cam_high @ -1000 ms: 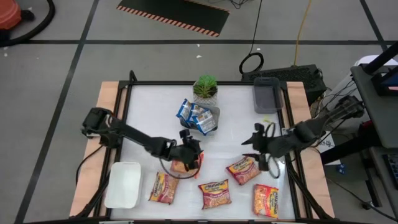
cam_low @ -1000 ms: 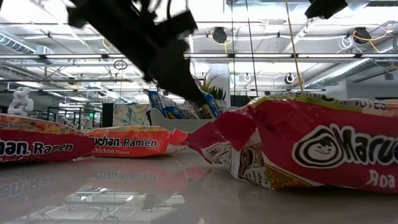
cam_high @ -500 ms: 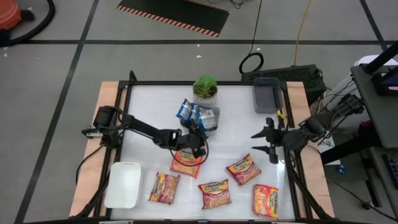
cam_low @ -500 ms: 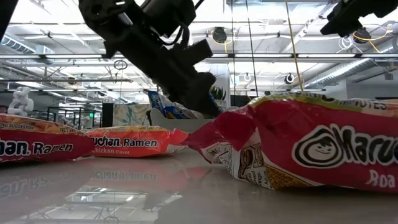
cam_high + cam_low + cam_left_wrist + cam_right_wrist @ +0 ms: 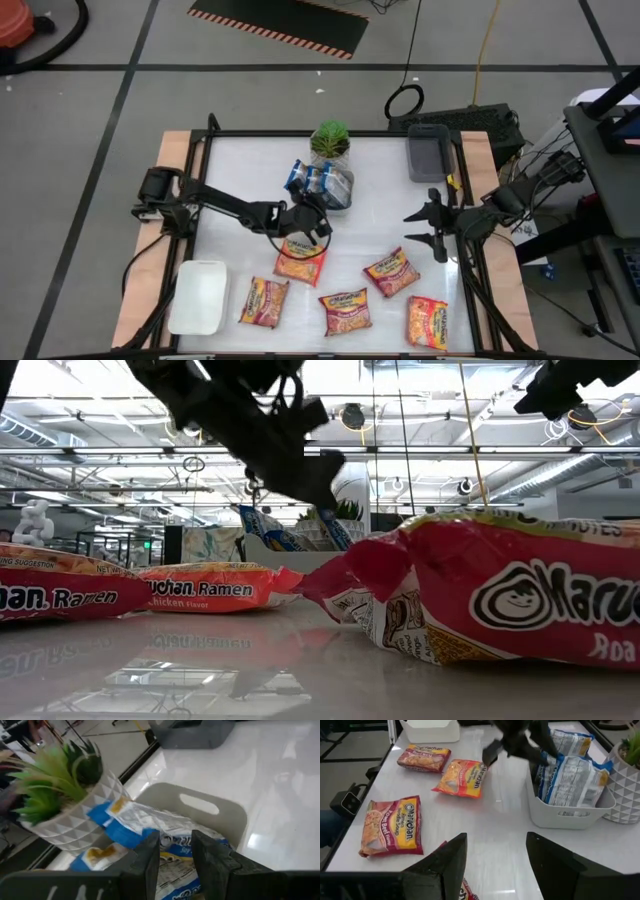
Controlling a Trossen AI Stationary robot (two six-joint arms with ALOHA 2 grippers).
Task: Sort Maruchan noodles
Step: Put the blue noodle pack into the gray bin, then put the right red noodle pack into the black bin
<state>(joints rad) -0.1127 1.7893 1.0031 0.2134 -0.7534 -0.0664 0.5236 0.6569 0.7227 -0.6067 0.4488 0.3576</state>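
Note:
Several blue-white packets stand in a small white tray beside the potted plant. My left gripper hovers just in front of that tray, and in the left wrist view its fingers show a narrow gap with a blue-white packet in it. An orange-red packet lies flat on the table just in front of it. Pink-red packets lie along the front of the table. My right gripper hangs open and empty over the right side.
A grey tray sits at the back right and a white tray at the front left. The black table frame rims the white top. In the low view a pink-red packet fills the right foreground.
My left gripper has lifted off the orange-red packet and moved back toward the tray of blue packets, its fingers narrowing. The right arm drew back to the right, then stayed still.

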